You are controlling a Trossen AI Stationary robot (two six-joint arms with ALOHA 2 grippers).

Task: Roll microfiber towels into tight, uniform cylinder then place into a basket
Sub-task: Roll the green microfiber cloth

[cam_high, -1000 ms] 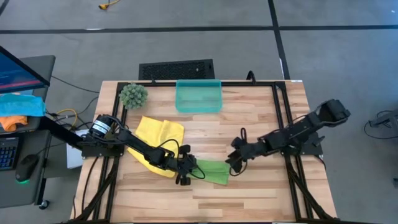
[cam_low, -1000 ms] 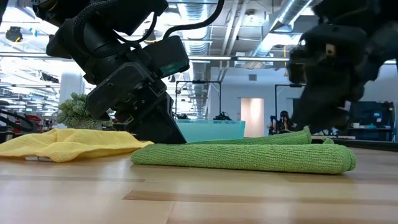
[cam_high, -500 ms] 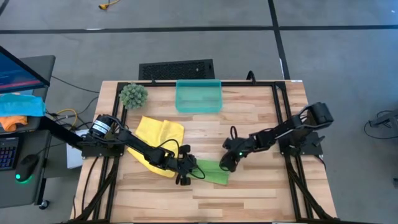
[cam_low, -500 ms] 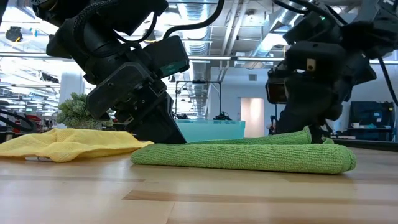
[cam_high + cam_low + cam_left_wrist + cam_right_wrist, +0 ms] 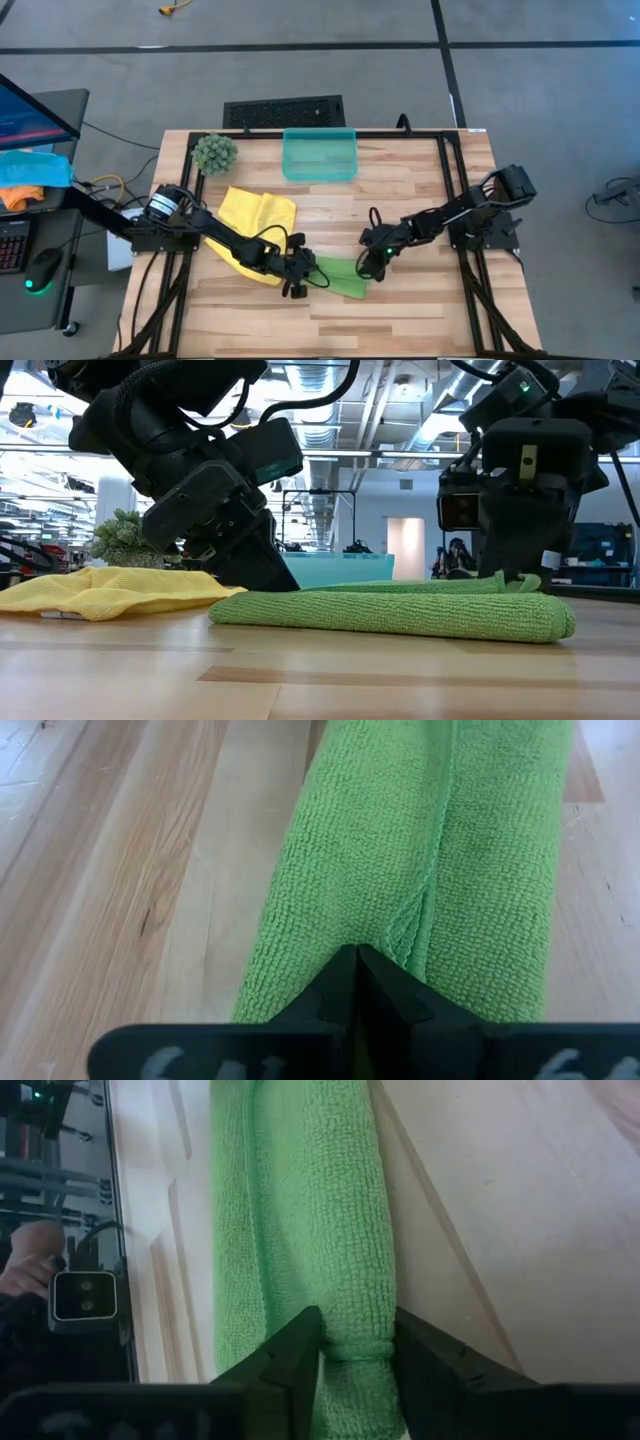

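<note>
Two towels are out on the table: the green towel (image 5: 340,277) lies near the front edge as a loose, partly formed roll, and the yellow towel (image 5: 256,226) sits flat beside it on the left, under the left arm. The basket (image 5: 319,155) waits well apart at the far edge, nothing in it.

Rolling of the green one looks to be the step in hand, with the roll still slack. Next, I judge, both ends need pinching firmly and turning together so the cylinder tightens evenly before any lift toward the basket.

At one end, the left gripper (image 5: 358,982) has its fingers pressed together on the towel's folded edge. At the other end, the right gripper (image 5: 357,1342) straddles the roll, its fingers (image 5: 292,1352) partly spread and touching both sides of the cloth; whether that is a firm hold I cannot tell.
</note>
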